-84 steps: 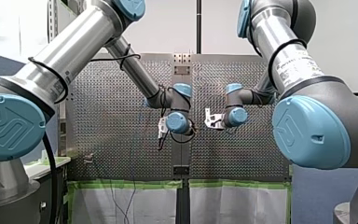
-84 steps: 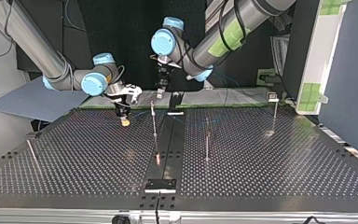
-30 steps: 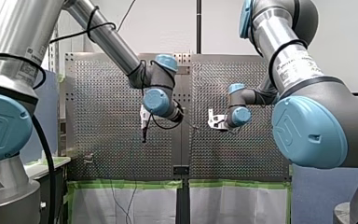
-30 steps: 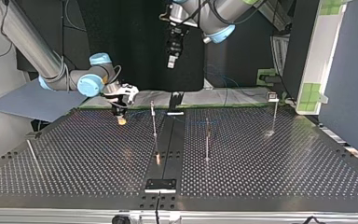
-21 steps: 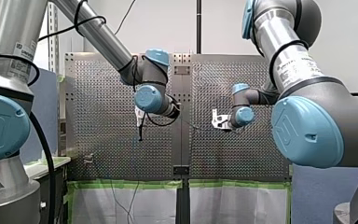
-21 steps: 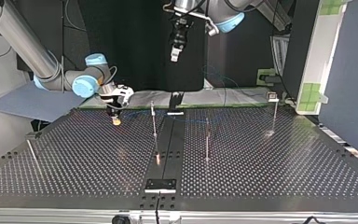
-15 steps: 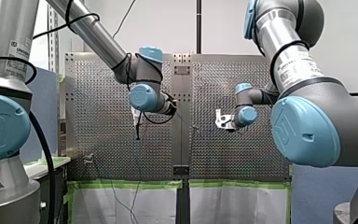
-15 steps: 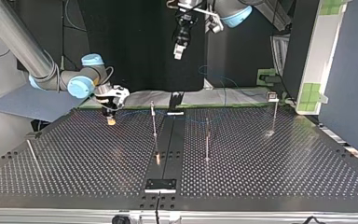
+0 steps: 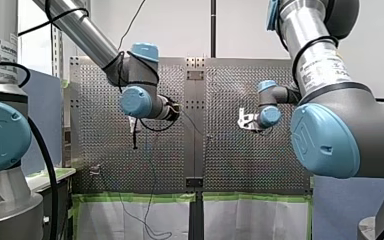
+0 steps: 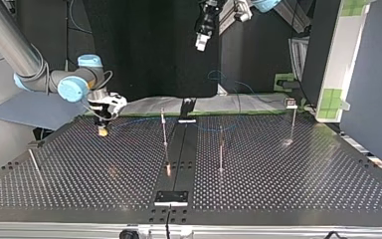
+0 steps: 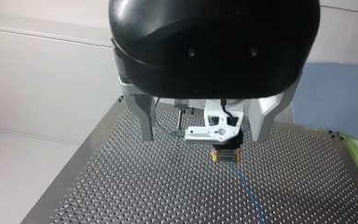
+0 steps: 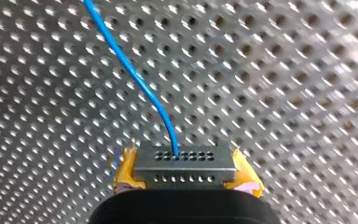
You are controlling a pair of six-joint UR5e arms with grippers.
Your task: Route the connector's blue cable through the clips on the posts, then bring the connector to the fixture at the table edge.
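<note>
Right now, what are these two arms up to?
My right gripper is shut on the connector, close to the upright perforated board, its blue cable trailing toward the posts. My left gripper hangs open farther out from the board, holding nothing. Whether the cable is routed yet is too small to tell.

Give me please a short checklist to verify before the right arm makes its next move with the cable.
1. Grey perforated connector clamped between my right gripper's yellow pads: ok.
2. Blue cable leaves the connector without a kink: ok.
3. Cable threaded at the tops of the thin metal posts: cannot tell.
4. My left gripper open, empty, farther out from the perforated board: ok.
</note>
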